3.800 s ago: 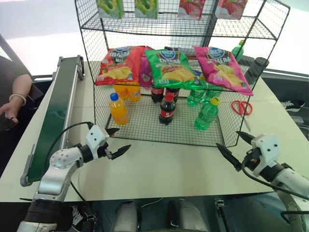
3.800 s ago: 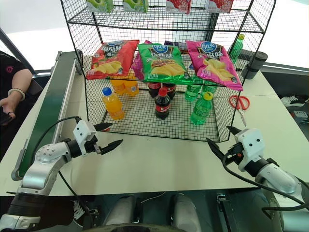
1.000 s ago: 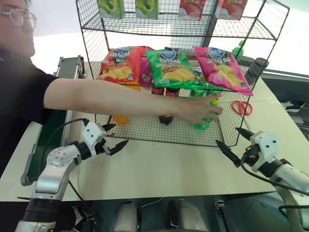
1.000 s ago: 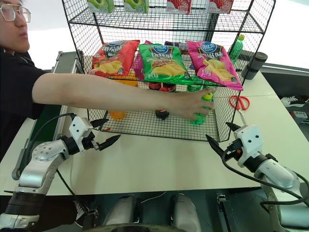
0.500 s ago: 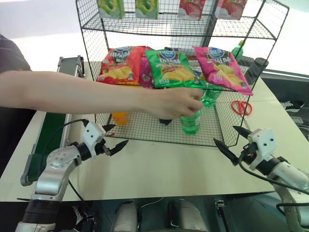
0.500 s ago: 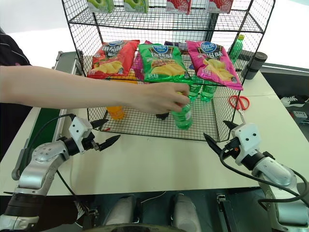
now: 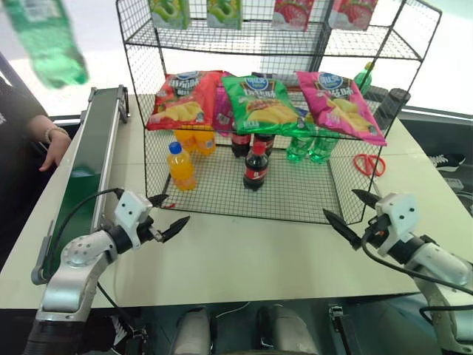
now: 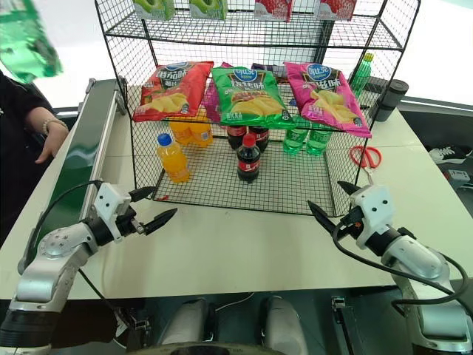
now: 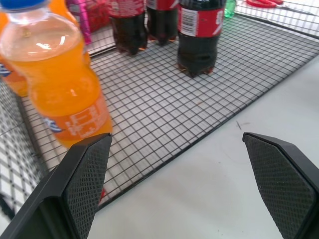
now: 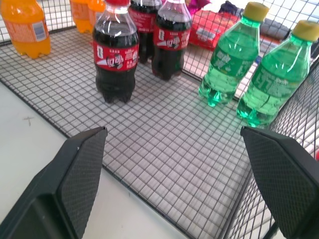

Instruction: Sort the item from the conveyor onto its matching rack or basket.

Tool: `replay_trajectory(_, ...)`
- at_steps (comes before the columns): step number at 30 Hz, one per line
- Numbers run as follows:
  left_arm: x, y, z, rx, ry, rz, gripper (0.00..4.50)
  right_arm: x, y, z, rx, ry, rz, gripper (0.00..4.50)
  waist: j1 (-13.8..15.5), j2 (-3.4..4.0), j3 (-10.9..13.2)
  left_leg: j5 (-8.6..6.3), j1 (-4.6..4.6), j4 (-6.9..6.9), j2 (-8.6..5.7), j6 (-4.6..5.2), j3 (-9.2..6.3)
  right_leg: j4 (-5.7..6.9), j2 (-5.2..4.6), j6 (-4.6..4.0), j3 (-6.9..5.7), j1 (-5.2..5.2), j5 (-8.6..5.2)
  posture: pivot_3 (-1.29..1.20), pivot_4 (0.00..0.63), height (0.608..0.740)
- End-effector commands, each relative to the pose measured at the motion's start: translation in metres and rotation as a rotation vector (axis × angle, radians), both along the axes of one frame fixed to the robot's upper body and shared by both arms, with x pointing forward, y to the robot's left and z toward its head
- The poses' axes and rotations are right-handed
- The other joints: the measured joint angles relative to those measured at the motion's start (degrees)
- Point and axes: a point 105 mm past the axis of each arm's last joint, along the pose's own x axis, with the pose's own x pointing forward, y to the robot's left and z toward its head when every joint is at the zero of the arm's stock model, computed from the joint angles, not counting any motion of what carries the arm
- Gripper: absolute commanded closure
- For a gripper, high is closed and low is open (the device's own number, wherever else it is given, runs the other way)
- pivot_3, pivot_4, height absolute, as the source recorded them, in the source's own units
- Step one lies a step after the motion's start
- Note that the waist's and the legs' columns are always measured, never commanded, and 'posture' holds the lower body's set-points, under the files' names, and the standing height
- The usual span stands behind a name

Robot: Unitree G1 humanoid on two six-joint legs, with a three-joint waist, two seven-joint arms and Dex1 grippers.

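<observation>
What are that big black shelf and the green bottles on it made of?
The shelf looks like thin metal wire with a black coating: an open grid you see through. The green bottles look like clear-tinted plastic: light passes through them, and they have glossy printed labels and yellow caps.

Blurred green soda bottle (image 8: 26, 46) up in the air at top left, above the dark green conveyor belt (image 8: 83, 159) and a person's hand (image 8: 53, 142) resting beside it. Black wire-grid rack (image 8: 244, 96) at table centre: red (image 8: 171, 89), green (image 8: 249, 95) and pink (image 8: 326, 96) chip bags on the middle tier; orange bottle (image 8: 171, 158), cola bottle (image 8: 247, 159) and two green bottles (image 8: 307, 140) on the bottom tier. Red scissors (image 8: 364, 157) just right of the rack. Left gripper (image 8: 151, 208) and right gripper (image 8: 334, 200) both spread wide, empty, over the white table (image 8: 244, 251) in front of the rack.
</observation>
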Motion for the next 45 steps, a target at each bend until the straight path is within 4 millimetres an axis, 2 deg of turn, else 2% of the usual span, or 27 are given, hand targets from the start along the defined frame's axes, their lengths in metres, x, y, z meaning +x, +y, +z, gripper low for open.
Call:
replay_trajectory(1,-0.002,0.011,0.016,-0.041,-0.051,0.064,0.00,0.001,0.011,0.008,-0.009,-0.034,0.042,0.05,0.0,0.00,0.0,0.00,0.00,0.00,0.00,0.00,0.00,0.00,0.00,0.00,0.00,0.00,0.00,0.00,0.150,0.735)
replay_trajectory(13,0.000,0.083,0.033,-0.261,-0.148,0.474,0.00,0.011,0.044,0.010,0.023,-0.052,0.134,0.05,0.0,-0.05,0.0,0.00,-0.03,0.05,0.00,0.00,-0.02,0.01,0.00,0.00,-0.01,0.00,0.00,0.00,0.150,0.735)
replay_trajectory(16,-0.001,0.111,0.039,-0.290,-0.206,0.644,0.00,0.012,0.059,0.011,0.033,-0.056,0.174,0.05,0.0,-0.09,0.0,0.00,-0.04,0.06,0.00,0.00,-0.04,0.01,0.00,0.00,-0.02,0.00,0.00,0.00,0.150,0.735)
replay_trajectory(22,-0.006,0.144,0.034,-0.293,-0.236,0.844,0.00,0.010,0.088,0.015,0.064,-0.088,0.241,0.05,0.0,-0.21,-0.1,0.00,-0.05,0.07,-0.01,0.00,-0.08,0.01,-0.02,0.00,-0.06,0.01,0.01,0.00,0.150,0.735)
replay_trajectory(27,-0.009,0.161,0.018,-0.231,-0.210,0.994,0.00,0.003,0.117,0.010,0.086,-0.092,0.303,0.05,0.0,-0.34,-0.2,0.00,-0.05,0.07,-0.01,-0.01,-0.09,0.01,-0.01,0.00,-0.08,0.00,0.01,0.00,0.150,0.735)
replay_trajectory(31,-0.012,0.165,0.017,-0.231,-0.243,1.025,0.00,-0.004,0.134,0.007,0.129,-0.076,0.378,0.05,0.0,-0.43,-0.2,0.00,-0.06,0.08,-0.01,-0.01,-0.09,0.01,-0.02,0.00,-0.08,0.00,0.01,0.00,0.150,0.735)
replay_trajectory(35,-0.012,0.164,0.010,-0.228,-0.216,0.989,0.00,-0.003,0.137,0.005,0.142,-0.071,0.397,0.05,0.0,-0.45,-0.2,0.00,-0.07,0.08,-0.01,-0.01,-0.09,0.01,-0.05,-0.01,-0.10,-0.01,0.01,0.00,0.150,0.735)
replay_trajectory(40,-0.016,0.178,0.005,-0.184,-0.230,1.047,0.00,-0.005,0.142,0.005,0.140,-0.072,0.431,0.05,-0.1,-0.45,-0.2,-0.01,-0.06,0.08,0.02,-0.01,-0.09,0.02,-0.02,-0.01,-0.14,-0.03,0.00,0.00,0.150,0.735)
replay_trajectory(45,-0.012,0.175,0.006,-0.184,-0.241,1.012,0.00,-0.007,0.144,0.003,0.153,-0.061,0.441,0.05,0.0,-0.46,-0.3,-0.01,-0.08,0.08,0.03,-0.01,-0.09,0.01,-0.04,-0.01,-0.15,-0.03,0.00,0.00,0.150,0.735)
